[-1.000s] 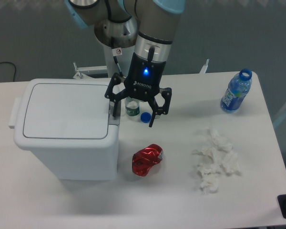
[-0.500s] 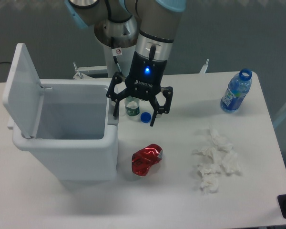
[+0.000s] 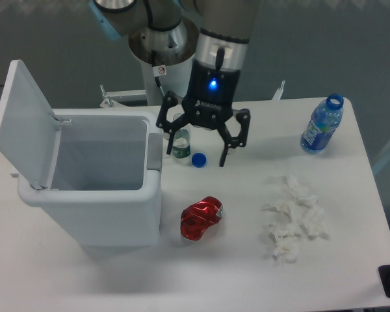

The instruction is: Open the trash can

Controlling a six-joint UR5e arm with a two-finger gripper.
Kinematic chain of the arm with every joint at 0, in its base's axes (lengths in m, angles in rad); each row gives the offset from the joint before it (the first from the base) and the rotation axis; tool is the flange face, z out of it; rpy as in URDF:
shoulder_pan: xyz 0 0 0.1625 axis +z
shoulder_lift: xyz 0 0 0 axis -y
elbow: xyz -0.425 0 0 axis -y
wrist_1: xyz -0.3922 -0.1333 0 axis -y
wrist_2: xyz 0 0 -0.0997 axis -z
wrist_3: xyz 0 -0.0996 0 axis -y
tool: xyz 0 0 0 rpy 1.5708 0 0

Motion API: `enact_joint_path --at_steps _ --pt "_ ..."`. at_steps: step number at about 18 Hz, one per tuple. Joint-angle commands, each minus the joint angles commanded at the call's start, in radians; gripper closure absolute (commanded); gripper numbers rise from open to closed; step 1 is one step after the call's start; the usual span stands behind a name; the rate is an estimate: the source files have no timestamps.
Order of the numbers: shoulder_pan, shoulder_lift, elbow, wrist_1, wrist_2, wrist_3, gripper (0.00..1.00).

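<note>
The white trash can [image 3: 97, 214] stands on the left of the table with its lid [image 3: 23, 123] swung up and back on the left side. The bin's inside shows and looks empty. The grey push-button tab [image 3: 155, 155] is on its right rim. My gripper [image 3: 197, 153] hangs open and empty above the table, just right of the bin and apart from the tab. Its left finger [image 3: 171, 142] is near the tab.
A small clear bottle [image 3: 180, 146] and a blue cap [image 3: 198, 158] lie under the gripper. A crushed red can [image 3: 200, 218] lies in front. Crumpled white tissues [image 3: 296, 218] are at the right. A blue water bottle [image 3: 322, 125] stands at the far right.
The lid was shut a second ago and has sprung fully open. The gripper has risen and moved right, away from the tab.
</note>
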Motion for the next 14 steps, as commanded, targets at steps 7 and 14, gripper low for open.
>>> enact_joint_path --at_steps 7,14 --pt "0.08 -0.009 0.052 0.003 0.005 0.073 0.0" --pt "0.086 -0.023 0.037 0.0 0.139 0.303 0.0"
